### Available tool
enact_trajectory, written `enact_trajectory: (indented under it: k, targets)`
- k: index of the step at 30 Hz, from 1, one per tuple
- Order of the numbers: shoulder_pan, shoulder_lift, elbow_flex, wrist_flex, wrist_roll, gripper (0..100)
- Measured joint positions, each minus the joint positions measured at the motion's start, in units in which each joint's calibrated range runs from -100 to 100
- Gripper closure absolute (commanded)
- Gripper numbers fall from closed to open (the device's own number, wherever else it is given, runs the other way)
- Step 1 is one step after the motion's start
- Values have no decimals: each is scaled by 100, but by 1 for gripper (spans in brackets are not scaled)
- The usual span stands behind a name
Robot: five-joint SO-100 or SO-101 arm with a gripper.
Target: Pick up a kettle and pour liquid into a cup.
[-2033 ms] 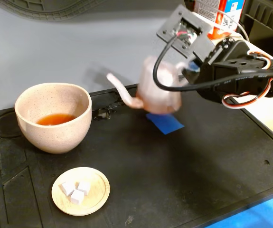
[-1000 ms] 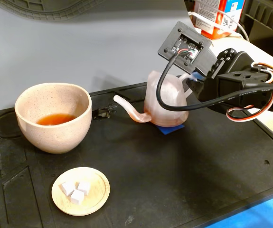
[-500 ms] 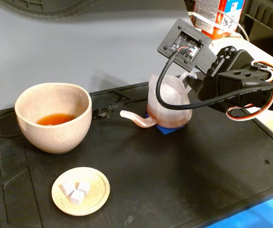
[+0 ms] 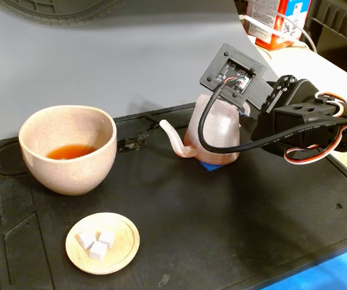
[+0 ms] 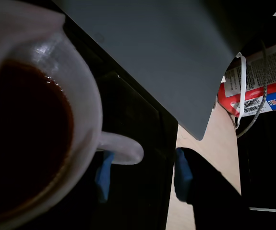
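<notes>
Claw (image 5: 140, 172): jaws spread either side of kettle handle, not pinching it
Kettle (image 4: 216, 134): upright on black mat (image 4: 233, 211), over blue patch (image 4: 209, 166), spout toward cup
Cup (image 4: 68, 148): well left of kettle, holds amber liquid (image 4: 70, 151)
Wooden dish (image 4: 102, 243): white cubes, near mat's front

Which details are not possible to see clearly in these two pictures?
- Fixed view: the tool's tips are hidden behind the camera board and the kettle.
- Wrist view: the kettle is cut off by the left and bottom edges, its spout unseen.
- Wrist view: the cup is out of frame.
</notes>
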Motion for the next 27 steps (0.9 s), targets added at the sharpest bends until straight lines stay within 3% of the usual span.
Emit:
enact_trajectory:
  k: [7,14,16,18,22,27]
  targets:
    - [-30,-34,312,0,0,84]
    - [113,-1747,2171,0,-5,85]
    - [128,-2397,2746,0,-5,95]
    - [113,-3425,3466,0,-262,99]
    - [121,-5890,4956,18,-807,99]
    - [136,-7688,5589,455,-1509,99]
